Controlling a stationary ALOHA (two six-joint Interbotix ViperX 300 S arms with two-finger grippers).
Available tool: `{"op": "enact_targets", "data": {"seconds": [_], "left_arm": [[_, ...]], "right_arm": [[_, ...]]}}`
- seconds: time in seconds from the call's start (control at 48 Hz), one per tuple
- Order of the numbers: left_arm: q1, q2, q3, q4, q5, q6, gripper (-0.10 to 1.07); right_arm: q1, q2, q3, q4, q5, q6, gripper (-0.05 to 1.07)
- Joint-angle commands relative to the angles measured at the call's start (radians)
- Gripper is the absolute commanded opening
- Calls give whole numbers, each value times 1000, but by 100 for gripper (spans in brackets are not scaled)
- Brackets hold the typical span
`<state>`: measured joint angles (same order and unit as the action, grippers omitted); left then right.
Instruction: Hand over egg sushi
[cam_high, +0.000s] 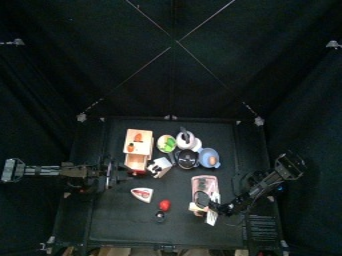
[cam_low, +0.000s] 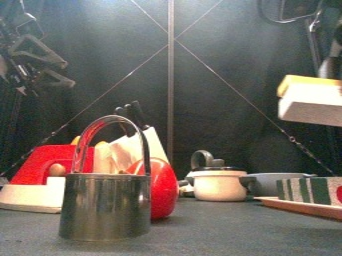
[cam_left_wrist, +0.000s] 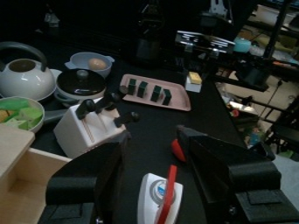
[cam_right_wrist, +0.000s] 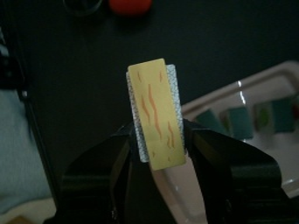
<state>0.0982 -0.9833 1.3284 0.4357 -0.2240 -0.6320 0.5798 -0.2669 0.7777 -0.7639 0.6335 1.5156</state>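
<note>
My right gripper (cam_right_wrist: 158, 144) is shut on the egg sushi (cam_right_wrist: 155, 101), a pale yellow block with a white side. It holds it in the air above the table's front right, near the pink tray (cam_right_wrist: 263, 118). In the front view the egg sushi (cam_low: 310, 100) hangs high at the right. In the left wrist view the egg sushi (cam_left_wrist: 194, 80) shows small, past the tray's far end. My left gripper (cam_left_wrist: 149, 171) is open and empty, high over the table's left side (cam_high: 114, 178), with the white-and-pink wedge (cam_left_wrist: 163, 194) beyond its jaws. The two grippers are apart.
A pink tray (cam_left_wrist: 156, 93) holds several dark sushi pieces. A white block stand (cam_left_wrist: 87, 129), a white teapot (cam_left_wrist: 24, 79), bowls (cam_left_wrist: 84, 79) and a pale bowl of green food (cam_left_wrist: 17, 114) crowd the table's back. A metal basket (cam_low: 107, 200) stands at the front edge. A red round item (cam_high: 163, 205) lies in front.
</note>
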Motion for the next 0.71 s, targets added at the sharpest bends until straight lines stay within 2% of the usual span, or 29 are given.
{"op": "enact_targets", "data": {"seconds": [0.0, 0.188, 0.375, 0.542, 0.688], "left_arm": [[2, 3, -11, -2, -9, 3, 85], [0, 12, -9, 2, -12, 5, 85], [-12, 49, -23, 21, -60, 5, 85], [-44, 149, -51, 60, -187, 5, 86], [-67, 247, -95, 103, -222, 5, 88]], "right_arm": [[-84, -35, -43, -64, -6, 0, 68], [-219, -23, -83, -190, -92, 2, 68], [-324, 29, -124, -304, -295, 3, 68], [-390, 118, -187, -382, -417, 2, 68], [-416, 183, -262, -448, -446, 2, 68]]}}
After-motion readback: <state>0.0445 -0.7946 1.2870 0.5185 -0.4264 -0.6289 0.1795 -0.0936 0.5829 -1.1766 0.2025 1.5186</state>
